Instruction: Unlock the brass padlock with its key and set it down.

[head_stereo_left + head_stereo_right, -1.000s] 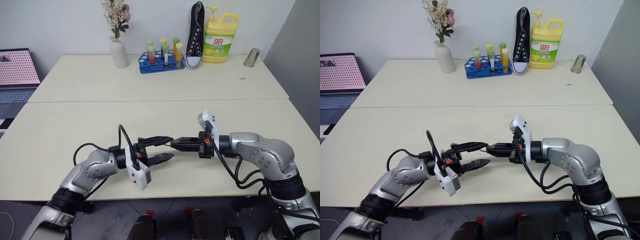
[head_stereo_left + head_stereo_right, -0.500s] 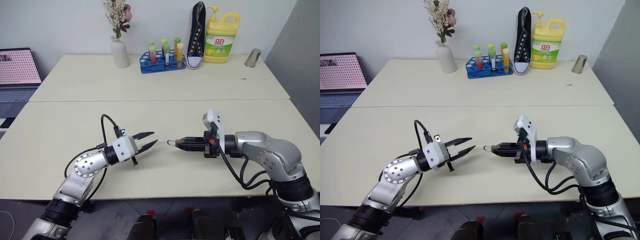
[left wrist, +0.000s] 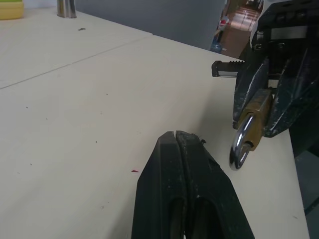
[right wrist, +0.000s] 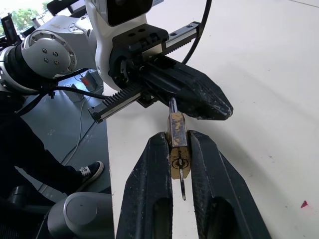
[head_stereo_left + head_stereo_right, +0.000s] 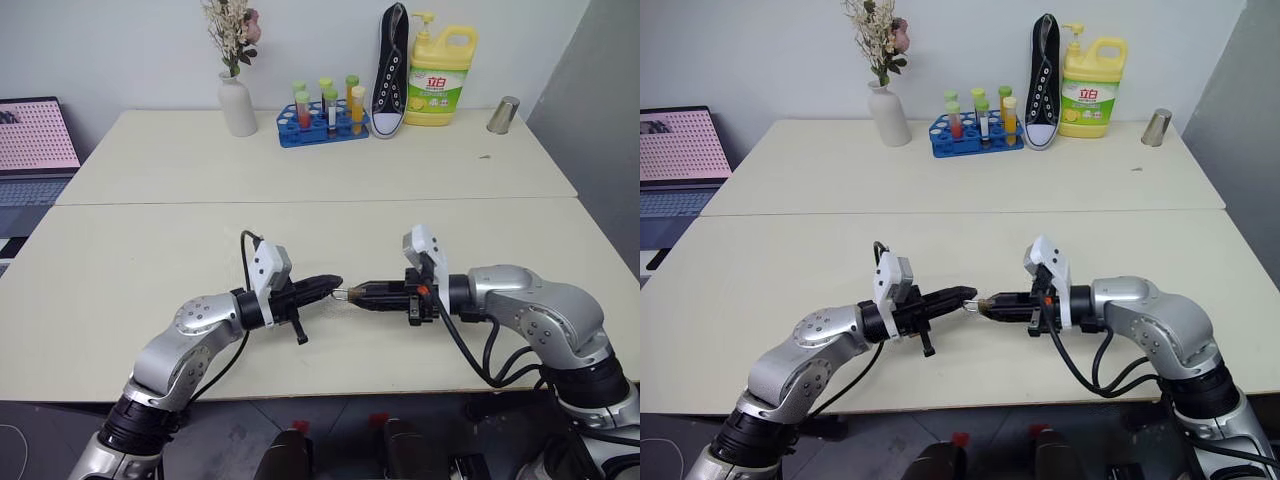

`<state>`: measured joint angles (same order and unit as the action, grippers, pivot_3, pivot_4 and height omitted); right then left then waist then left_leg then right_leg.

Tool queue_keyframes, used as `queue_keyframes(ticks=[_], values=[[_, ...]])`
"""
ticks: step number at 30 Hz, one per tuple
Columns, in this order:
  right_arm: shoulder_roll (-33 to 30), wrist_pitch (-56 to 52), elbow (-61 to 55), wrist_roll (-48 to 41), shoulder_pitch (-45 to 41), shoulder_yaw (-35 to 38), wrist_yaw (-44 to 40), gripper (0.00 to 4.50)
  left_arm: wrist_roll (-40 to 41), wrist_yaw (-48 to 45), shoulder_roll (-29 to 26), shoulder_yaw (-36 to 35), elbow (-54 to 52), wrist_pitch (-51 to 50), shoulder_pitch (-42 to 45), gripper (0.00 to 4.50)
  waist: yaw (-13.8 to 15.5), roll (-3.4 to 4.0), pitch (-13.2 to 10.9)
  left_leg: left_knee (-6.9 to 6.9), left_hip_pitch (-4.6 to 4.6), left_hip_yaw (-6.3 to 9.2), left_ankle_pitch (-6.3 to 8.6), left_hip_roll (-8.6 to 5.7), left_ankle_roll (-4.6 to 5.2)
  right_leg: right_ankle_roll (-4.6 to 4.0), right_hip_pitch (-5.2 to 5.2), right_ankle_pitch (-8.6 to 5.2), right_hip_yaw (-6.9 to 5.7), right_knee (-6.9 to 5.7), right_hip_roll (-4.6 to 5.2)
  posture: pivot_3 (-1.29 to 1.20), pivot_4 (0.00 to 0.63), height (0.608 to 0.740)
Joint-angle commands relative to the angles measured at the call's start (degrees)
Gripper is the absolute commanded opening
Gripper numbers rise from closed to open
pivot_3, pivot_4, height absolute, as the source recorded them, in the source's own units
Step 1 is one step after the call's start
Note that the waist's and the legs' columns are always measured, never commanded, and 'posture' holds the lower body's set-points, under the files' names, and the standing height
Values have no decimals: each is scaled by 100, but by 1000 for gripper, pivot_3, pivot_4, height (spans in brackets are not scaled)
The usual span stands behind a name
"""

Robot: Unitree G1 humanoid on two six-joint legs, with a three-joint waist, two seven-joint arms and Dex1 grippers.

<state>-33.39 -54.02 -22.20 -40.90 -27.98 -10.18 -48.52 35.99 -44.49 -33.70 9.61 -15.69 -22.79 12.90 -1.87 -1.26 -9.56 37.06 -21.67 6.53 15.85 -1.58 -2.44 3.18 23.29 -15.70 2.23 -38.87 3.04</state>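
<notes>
**Desk observer:** Where's the brass padlock right now?

**Me, on the remote controls:** I've got the brass padlock (image 4: 176,145) pinched between the two black fingers of the right claw (image 5: 362,295), held in the air above the near desk (image 5: 120,290). The fingers are closed down onto the lock body, one on each side. The silver shackle (image 3: 240,147) sticks out past the fingertips, toward the left claw (image 5: 330,285).

**Desk observer:** And the key?

**Me:** In the right wrist view I see the keyhole face of the lock turned toward the camera, and a thin silvery key (image 4: 182,185) hanging from it between the fingers. I can't make out how deep it sits.

**Desk observer:** What's the left claw doing?

**Me:** It's fully closed, fingers pressed flat together, with nothing between them. It points toward the right claw, and its tip is just beside the shackle. From the head cameras they look almost tip to tip; I can't tell whether they touch.

**Desk observer:** Anything else on the desk?

**Me:** All at the far edge, well apart from the claws: a white vase of dried flowers (image 5: 237,100), a blue rack of test tubes (image 5: 322,122), a black sneaker (image 5: 391,70) stood against the wall, a yellow detergent bottle (image 5: 438,80), and a metal cup (image 5: 502,115). A laptop (image 5: 35,140) sits off to the left.
</notes>
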Motion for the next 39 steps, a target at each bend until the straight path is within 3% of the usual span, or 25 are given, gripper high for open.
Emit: queue_keyframes(ticks=[1,19,27,39], values=[[-31,145,-198,16,-26,54,-69,148,62,-134,-14,-137,-351,-174,-58,0,2,0,0,0,0,0,0,0,0,0,0,0,0,0,0,0,150,740],[-49,309,-87,262,45,-32,-133,148,479,-635,-232,-483,-1018,-1037,-321,0,2,0,0,-1,0,-1,0,1,0,0,0,0,2,2,0,0,150,740],[-46,348,-44,359,47,-78,-199,148,1129,-332,-47,-888,-1055,-1618,-205,0,3,0,0,-1,-1,-1,0,1,0,0,0,0,2,2,0,0,150,740],[-44,364,-32,412,50,-112,-253,148,1095,-245,-5,-914,-1079,-1653,-150,0,3,-1,-1,-1,0,-1,0,1,0,0,0,0,3,3,1,0,150,740]])
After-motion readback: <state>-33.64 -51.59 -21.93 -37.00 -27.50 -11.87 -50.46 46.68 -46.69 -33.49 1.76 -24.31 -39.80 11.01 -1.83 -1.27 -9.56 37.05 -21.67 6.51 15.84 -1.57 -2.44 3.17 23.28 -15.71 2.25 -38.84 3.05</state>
